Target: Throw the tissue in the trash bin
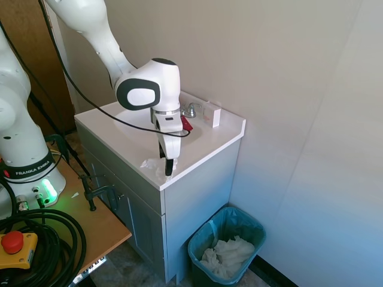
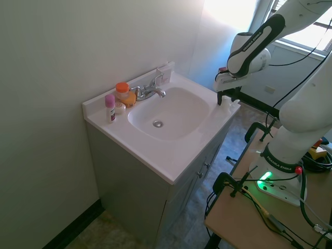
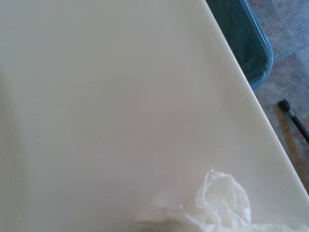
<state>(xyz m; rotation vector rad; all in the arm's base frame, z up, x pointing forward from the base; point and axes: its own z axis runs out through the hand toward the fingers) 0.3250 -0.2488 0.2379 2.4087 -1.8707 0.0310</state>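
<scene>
Claw (image 1: 169, 170) down on the tissue (image 1: 154, 167) at the front edge of the sink desk (image 1: 221, 134).

Nearest in the first exterior view, the teal trash bin (image 1: 251, 228) stands on the floor beside the cabinet, a heap of crumpled white paper (image 1: 226, 255) inside it. Above, the tissue lies at the desk's front edge, touching the claw's dark fingers; whether they are closed on it or merely around it, I cannot tell. Beyond lie the basin (image 2: 168, 111) and the faucet (image 2: 150, 91). At the back wall stand an orange-capped bottle (image 2: 123, 94) and a pink-capped one (image 2: 110, 108).
</scene>
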